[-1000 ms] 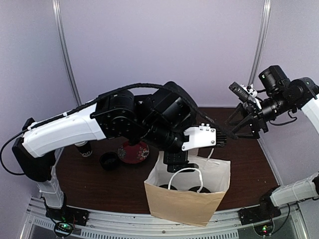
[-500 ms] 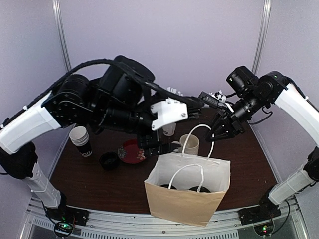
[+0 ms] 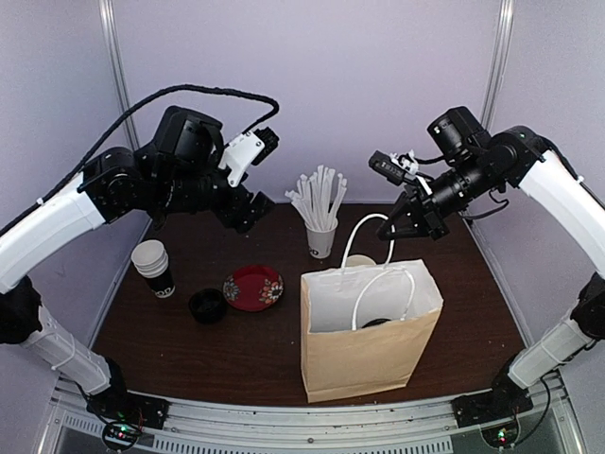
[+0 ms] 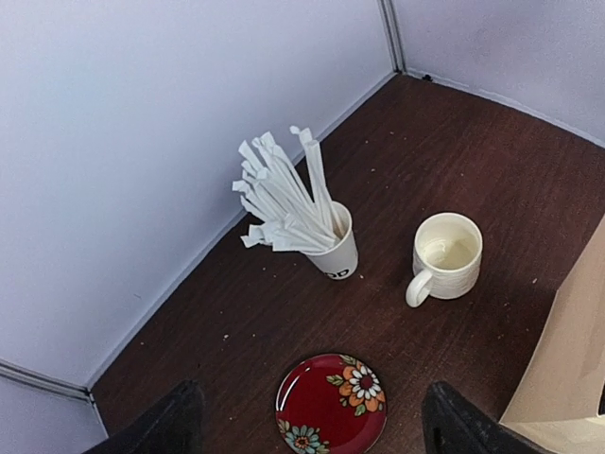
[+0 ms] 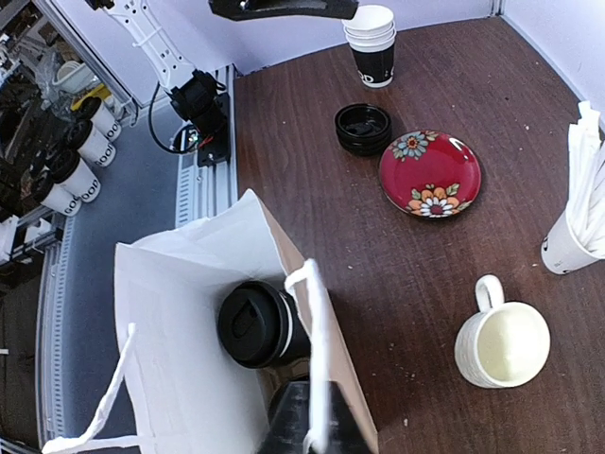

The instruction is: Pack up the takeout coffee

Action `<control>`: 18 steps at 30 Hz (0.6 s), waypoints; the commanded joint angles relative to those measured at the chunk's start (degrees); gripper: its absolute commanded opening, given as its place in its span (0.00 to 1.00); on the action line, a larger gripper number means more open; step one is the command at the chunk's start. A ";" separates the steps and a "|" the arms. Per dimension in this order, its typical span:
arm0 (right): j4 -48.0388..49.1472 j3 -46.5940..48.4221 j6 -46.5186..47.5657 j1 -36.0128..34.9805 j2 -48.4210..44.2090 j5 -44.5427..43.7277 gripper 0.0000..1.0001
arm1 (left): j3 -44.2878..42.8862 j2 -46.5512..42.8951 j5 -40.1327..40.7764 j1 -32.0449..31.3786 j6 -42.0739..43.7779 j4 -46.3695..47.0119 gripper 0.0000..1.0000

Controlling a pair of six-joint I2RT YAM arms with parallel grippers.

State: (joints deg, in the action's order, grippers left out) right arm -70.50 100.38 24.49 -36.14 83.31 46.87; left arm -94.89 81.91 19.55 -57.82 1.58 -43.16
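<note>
- right hand (image 3: 405,223) clenching on the white handle (image 5: 317,355) of the paper bag (image 3: 364,350)
- left hand (image 3: 248,210) hovering released, holding nothing
- takeout coffee (image 5: 255,323) standing inside the bag

The bag (image 3: 364,345) is matt brown paper, the table (image 4: 454,161) dark grained wood, the plate (image 4: 331,402) glossy red, the mug (image 4: 447,255) smooth cream ceramic, the coffee lid (image 5: 255,323) matt black plastic.

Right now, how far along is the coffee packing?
Done: a lidded cup sits inside the bag. In hand: right gripper shut on the bag's handle; left gripper open, empty. Left: no lidded cup shows on the table, so probably letting go of the handle, then getting a straw.
</note>
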 commanded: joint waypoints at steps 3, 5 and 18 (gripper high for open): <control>-2.04 4.30 0.87 -0.06 1.55 -3.01 0.50 | -0.39 4.87 -12.75 8.34 -8.66 9.40 0.77; -3.81 6.45 1.95 0.44 0.98 -3.84 0.60 | -3.71 9.04 -15.65 10.86 -9.42 9.76 0.72; 2.32 -3.62 -1.87 19.15 -12.76 -11.94 0.74 | -22.09 31.34 -29.27 18.26 -15.18 14.95 0.55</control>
State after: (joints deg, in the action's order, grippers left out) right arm -73.56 103.81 26.13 -22.35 73.80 37.60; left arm -112.73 109.08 -3.99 -39.88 -10.87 -33.78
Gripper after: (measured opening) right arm 0.743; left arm 0.560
